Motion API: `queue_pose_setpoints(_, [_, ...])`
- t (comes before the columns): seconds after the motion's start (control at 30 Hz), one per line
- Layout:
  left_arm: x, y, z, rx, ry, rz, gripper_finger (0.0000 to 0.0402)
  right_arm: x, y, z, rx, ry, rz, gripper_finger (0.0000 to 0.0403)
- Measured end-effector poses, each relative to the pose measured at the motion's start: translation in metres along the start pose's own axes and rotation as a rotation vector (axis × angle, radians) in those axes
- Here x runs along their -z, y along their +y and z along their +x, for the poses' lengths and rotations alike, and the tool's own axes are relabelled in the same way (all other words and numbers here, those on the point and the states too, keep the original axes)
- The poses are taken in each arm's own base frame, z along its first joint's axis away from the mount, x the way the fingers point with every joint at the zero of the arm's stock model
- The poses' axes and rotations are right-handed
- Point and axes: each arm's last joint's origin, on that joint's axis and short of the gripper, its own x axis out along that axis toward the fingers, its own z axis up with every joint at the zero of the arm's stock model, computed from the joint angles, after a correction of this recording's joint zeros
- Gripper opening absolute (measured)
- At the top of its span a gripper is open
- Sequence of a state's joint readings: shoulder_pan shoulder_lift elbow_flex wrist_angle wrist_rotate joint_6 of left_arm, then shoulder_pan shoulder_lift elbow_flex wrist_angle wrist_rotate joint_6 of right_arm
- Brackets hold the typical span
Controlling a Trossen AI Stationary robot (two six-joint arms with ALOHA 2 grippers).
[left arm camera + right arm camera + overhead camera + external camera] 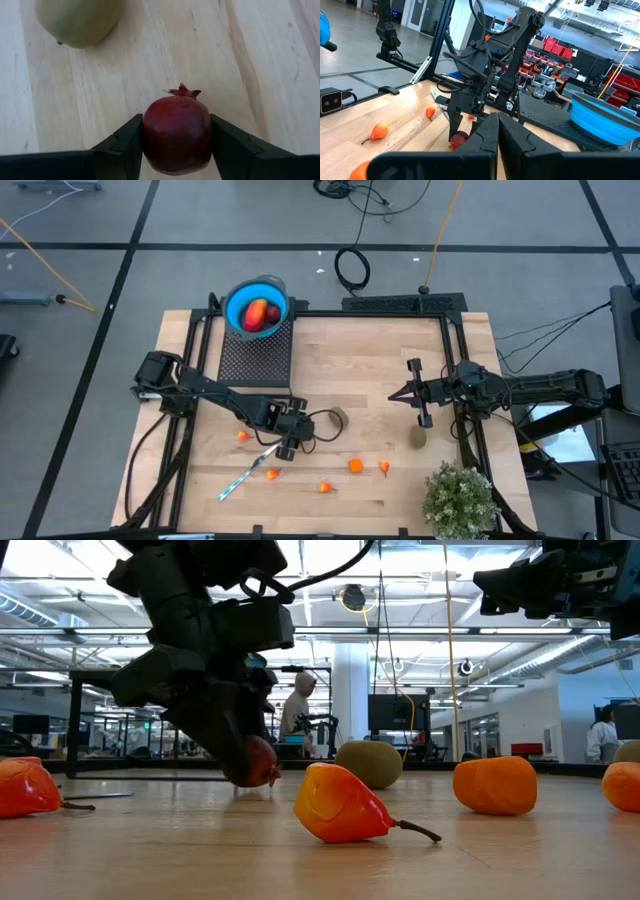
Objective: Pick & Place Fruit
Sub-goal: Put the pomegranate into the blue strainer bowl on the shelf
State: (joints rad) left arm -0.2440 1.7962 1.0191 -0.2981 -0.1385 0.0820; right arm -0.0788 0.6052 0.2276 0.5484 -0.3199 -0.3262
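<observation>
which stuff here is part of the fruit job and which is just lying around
Job:
- pomegranate between the left gripper fingers
- olive-brown fruit beside it
- orange pieces, e.g.
- blue bowl already holding fruit

Lying about:
- silver-blue stick
- green plant
- right gripper, shut, waiting above the table

Open-plan robotics lab: monitors (388,710), red parts bins (555,49).
</observation>
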Motion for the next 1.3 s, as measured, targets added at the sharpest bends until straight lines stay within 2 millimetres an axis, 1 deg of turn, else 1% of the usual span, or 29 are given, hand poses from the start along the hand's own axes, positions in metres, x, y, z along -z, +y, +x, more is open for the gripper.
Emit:
queue_pose_setpoints(0.07, [-0.004,0.001,-0.002,-0.003,-0.007,0.024,0.0191,0.0,0.0,0.0,0.0,0.0,0.0,0.0])
queue_pose_setpoints(0.27, [-0.026,0.006,-0.016,-0.05,-0.021,0.084,0.0188,0.0,0.0,0.0,0.0,0.0,0.0,0.0])
queue_pose_setpoints(0.57, [-0.06,0.019,-0.058,-0.212,0.082,0.139,0.0191,0.0,0.0,0.0,0.0,0.0,0.0,0.0])
queue_pose_setpoints(0.77, [-0.074,0.026,-0.083,-0.286,0.116,0.148,0.0187,0.0,0.0,0.0,0.0,0.0,0.0,0.0])
queue_pose_setpoints(0.97, [-0.076,0.03,-0.104,-0.324,0.112,0.162,0.0187,0.0,0.0,0.0,-0.001,0.002,0.001,0.0])
queue_pose_setpoints(1.23, [-0.074,0.035,-0.143,-0.361,0.021,0.112,0.0187,0.001,0.0,0.0,-0.002,0.005,0.002,0.0])
queue_pose_setpoints(1.3, [-0.073,0.036,-0.15,-0.366,0.001,0.107,0.0187,0.0,0.0,0.0,-0.001,0.003,0.001,0.0])
